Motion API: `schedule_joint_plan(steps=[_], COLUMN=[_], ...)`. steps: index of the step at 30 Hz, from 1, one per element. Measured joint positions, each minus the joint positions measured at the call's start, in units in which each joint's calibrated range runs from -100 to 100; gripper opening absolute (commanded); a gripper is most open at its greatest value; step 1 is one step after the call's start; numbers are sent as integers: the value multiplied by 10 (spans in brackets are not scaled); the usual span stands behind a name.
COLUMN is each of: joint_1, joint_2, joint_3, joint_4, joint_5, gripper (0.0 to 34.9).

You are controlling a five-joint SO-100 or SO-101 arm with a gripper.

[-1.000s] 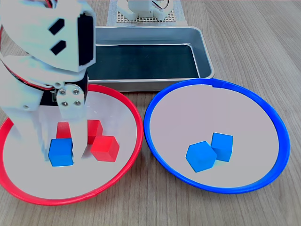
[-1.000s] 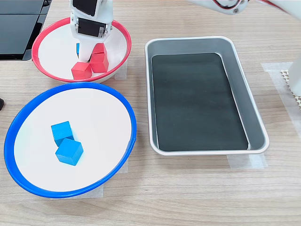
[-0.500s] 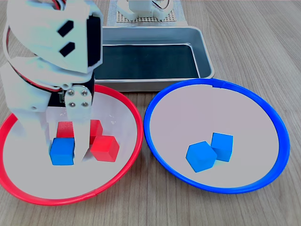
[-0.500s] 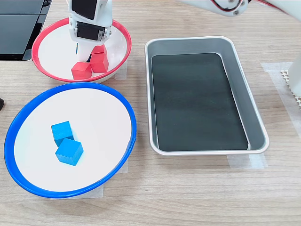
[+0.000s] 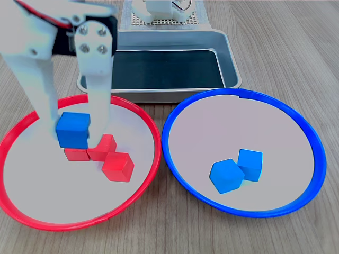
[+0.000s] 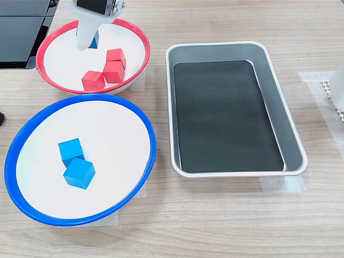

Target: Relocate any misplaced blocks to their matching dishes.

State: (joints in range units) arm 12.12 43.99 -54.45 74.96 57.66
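My gripper [image 5: 74, 135] is shut on a blue block [image 5: 73, 130], held a little above the inside of the red-rimmed dish [image 5: 155, 138]. In the second exterior view the gripper [image 6: 88, 42] hangs over that dish [image 6: 144, 45] with the blue block [image 6: 94, 42] only partly visible behind a finger. Three red blocks [image 5: 118, 166] [image 6: 113, 71] lie together in the red dish below. The blue-rimmed dish [image 5: 312, 132] [image 6: 151, 134] holds two blue blocks [image 5: 226, 176] [image 6: 79, 172] that touch each other.
A rectangular grey metal tray [image 5: 233, 58] [image 6: 269, 70] with a dark bottom stands behind the dishes in the first exterior view, and to the right in the second. The arm's white base [image 5: 159, 10] sits beyond it. A dark object [image 6: 21, 27] lies at the second exterior view's top left.
The gripper closed on the blue block among the red ones and has risen with it, lifting it off the red dish's floor. The red blocks stayed put.
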Motion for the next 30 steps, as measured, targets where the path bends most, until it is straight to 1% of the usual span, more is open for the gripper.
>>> schedule_joint_plan(steps=[3, 8, 13, 15, 17, 19, 23, 27, 30], joint_1=[-21, -62, -123, -139, -143, -159, -181, -188, -207], joint_2=[-78, -156, -223, -234, -237, -240, -240, -234, -216], joint_3=[98, 222, 368, 405, 417, 442, 456, 457, 457], joint_4=[-53, -91, -160, -178, -184, -194, -197, -197, -197], joint_5=[-20, -63, -138, -166, -178, -203, -225, -237, -239], gripper=[3, 3, 3, 3, 3, 3, 3, 3, 3])
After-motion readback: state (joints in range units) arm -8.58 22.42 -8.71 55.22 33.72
